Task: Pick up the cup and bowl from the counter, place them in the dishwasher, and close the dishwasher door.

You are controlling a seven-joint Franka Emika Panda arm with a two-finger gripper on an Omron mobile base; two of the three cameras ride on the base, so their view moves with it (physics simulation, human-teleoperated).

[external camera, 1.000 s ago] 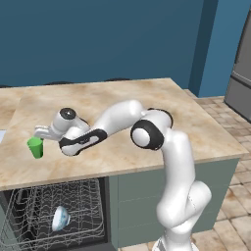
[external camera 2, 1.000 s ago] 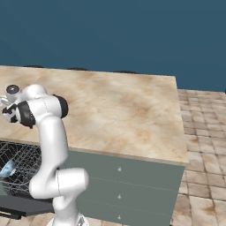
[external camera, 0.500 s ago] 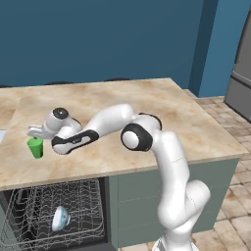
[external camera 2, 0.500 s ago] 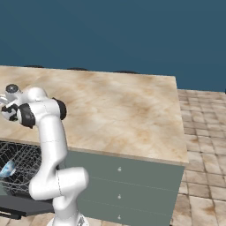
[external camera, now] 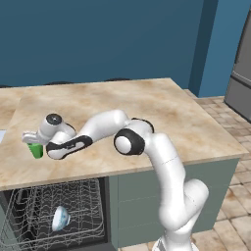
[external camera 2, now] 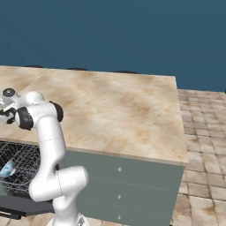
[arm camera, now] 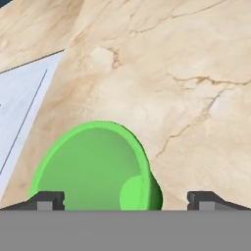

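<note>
— What's around the cup (external camera: 35,149)?

— You've got it upright near the counter (external camera: 147,112)'s left front edge, a pale flat sheet (arm camera: 24,98) just beside it. Below the edge, the dishwasher (external camera: 54,215) rack stands out, with the bowl (external camera: 60,217) on its side in the wires. No writing is readable.

— And the arm?

— Your arm stretches low across the counter to the left; the gripper (arm camera: 125,200) hangs right over the cup, fingers spread wide, grasping nothing, with one fingertip (arm camera: 46,200) at the cup's rim and the other clear of it.
</note>
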